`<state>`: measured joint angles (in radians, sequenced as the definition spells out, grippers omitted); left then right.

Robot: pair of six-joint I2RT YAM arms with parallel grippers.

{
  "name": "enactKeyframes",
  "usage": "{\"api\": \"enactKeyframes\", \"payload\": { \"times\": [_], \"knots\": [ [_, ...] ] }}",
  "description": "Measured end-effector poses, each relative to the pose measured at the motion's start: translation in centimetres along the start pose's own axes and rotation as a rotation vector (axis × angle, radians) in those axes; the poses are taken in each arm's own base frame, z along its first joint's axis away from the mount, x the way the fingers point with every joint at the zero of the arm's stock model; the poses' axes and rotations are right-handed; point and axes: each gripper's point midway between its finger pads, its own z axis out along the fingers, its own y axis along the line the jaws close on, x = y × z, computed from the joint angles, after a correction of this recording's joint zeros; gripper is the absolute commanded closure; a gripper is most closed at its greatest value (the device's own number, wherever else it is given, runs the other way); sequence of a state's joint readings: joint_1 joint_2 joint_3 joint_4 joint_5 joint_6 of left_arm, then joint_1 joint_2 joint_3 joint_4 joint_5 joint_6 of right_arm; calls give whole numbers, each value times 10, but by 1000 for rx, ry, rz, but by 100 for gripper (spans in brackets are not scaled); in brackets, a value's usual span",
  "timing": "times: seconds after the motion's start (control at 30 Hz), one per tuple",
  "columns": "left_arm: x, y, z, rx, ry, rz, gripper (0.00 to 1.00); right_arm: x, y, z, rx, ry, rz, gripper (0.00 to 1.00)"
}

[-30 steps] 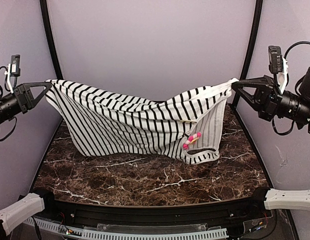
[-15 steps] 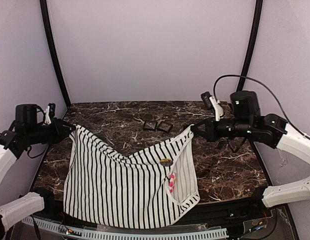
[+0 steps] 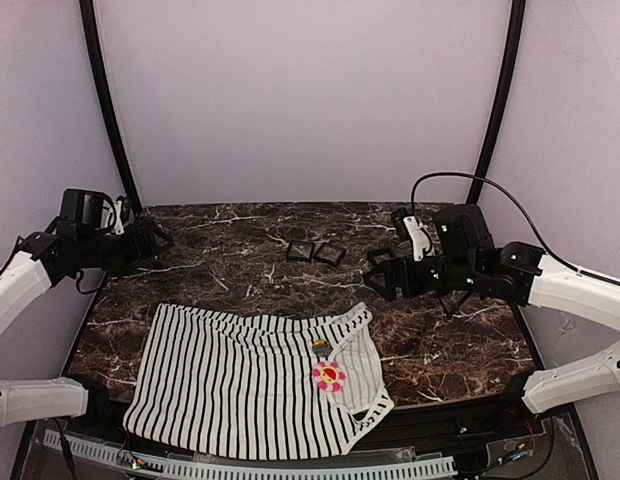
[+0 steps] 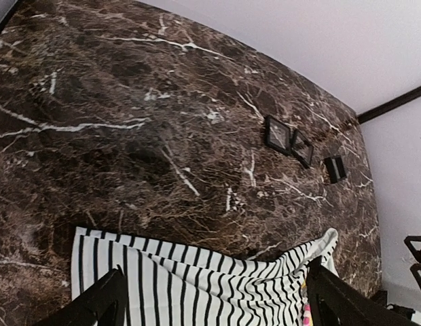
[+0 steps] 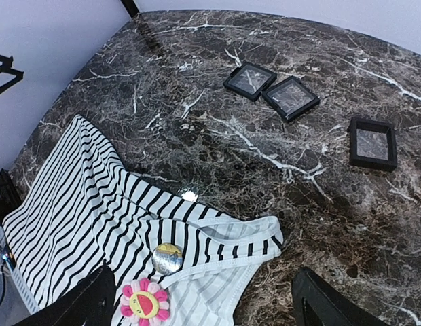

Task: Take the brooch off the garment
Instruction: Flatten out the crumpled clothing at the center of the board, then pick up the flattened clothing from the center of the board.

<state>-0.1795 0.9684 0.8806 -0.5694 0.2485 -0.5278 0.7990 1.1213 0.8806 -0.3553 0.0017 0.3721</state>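
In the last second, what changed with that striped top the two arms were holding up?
The left gripper and right gripper opened and let go; the garment dropped flat onto the table. The brooch stayed pinned on it; the black frames did not move.

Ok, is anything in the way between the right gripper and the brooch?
Nothing visible. The brooch lies face up on the striped garment, with open air between it and the right gripper. A small round metal pin sits beside it, not over it.

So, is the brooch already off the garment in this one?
No, the brooch sits flower face up on the striped cloth of the garment, which lies flat on the table.
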Motion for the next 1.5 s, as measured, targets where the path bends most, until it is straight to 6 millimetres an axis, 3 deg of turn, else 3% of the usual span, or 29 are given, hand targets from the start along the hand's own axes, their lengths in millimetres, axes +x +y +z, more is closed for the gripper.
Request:
{"api": "enactKeyframes", "payload": {
  "times": [0.07,0.17,0.23,0.37,0.5,0.67,0.83,1.07,1.33,1.5],
  "knots": [
    [1,-24,6,34,40,73,8,8,4,2,-18,6,-5,17],
    [9,-62,30,88,135,189,8,39,12,15,-45,74,-11,19],
    [22,-81,51,119,208,262,8,63,23,25,-70,133,-17,21],
    [47,-108,86,159,321,371,9,93,46,34,-88,199,-35,27],
    [61,-147,126,229,377,456,9,111,61,40,-74,226,-31,31],
    [79,-179,160,326,399,522,10,127,58,57,-21,261,-2,39],
    [102,-187,175,386,435,567,11,132,59,84,43,307,-19,43],
    [130,-172,191,384,512,579,11,123,85,113,53,300,-93,54],
    [134,-164,194,353,531,571,11,153,80,132,188,359,-198,58],
    [136,-165,193,353,533,570,11,151,76,138,276,338,-238,58]
  ]
}}
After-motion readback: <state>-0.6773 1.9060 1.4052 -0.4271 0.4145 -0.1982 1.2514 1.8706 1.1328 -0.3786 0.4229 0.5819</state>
